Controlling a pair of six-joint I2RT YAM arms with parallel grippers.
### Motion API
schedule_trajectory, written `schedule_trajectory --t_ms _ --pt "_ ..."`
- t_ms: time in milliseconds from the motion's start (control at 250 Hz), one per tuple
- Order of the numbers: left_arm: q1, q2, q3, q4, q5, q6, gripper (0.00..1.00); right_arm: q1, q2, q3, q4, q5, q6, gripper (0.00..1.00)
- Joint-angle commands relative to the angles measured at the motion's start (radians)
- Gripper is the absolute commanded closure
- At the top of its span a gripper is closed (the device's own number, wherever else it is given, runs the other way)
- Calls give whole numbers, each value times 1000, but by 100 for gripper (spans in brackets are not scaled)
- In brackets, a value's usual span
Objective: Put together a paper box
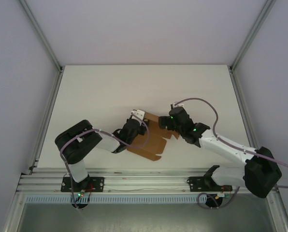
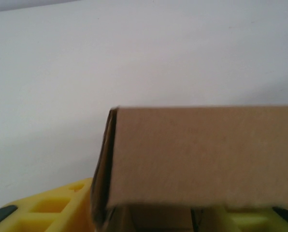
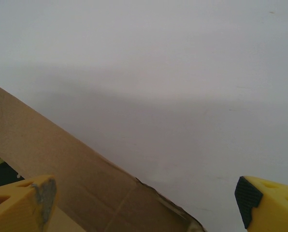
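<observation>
Progress first. Judged no more than part-way: paper box [image 1: 151,140] lying just beyond the middle of the aluminium rail [image 1: 144,180], mostly low and spread out in the top view, with a notched flap poking out on the side toward the right arm. In the left wrist view, one panel folded over a side wall and a dark hollow underneath, so some creasing and raising looks done. Left to do, by that reading: standing up the other walls, tucking the flaps, closing the shape. Not possible to say which flaps are already locked.

Counts, from big to small:

- One worktop [image 1: 95,96], white, stretching away beyond the rail.
- Two arms, bolted at the rail, one toward each end, both reaching in toward its middle.
- One paper box, brown, no second piece of cardboard anywhere.
- Two end effectors. Left end effector [image 1: 136,126] beyond the rail, just left of its middle, at the box's far-left edge; yellow fingers [image 2: 42,210] parted with cardboard between them, but gripping or merely straddling cannot be told. Right end effector [image 1: 167,122] beyond the rail, just right of its middle, at the box's far-right corner; spread wide, holding nothing, one finger over the cardboard edge and the other over bare white.
</observation>
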Motion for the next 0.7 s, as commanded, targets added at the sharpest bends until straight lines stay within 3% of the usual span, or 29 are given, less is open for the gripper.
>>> schedule_trajectory --t_ms 0,216,436,696 --pt "7 28 34 -23 -16 12 59 -7 -75 -33 -60 77 46 5" --pt "6 40 47 -20 -53 22 100 -14 -241 -89 -183 129 119 3" --pt "6 -67 48 -125 -32 -60 100 -32 -393 -149 -187 119 132 2" --pt "6 -179 51 -286 -32 -148 100 -57 -367 -211 -38 75 93 2"
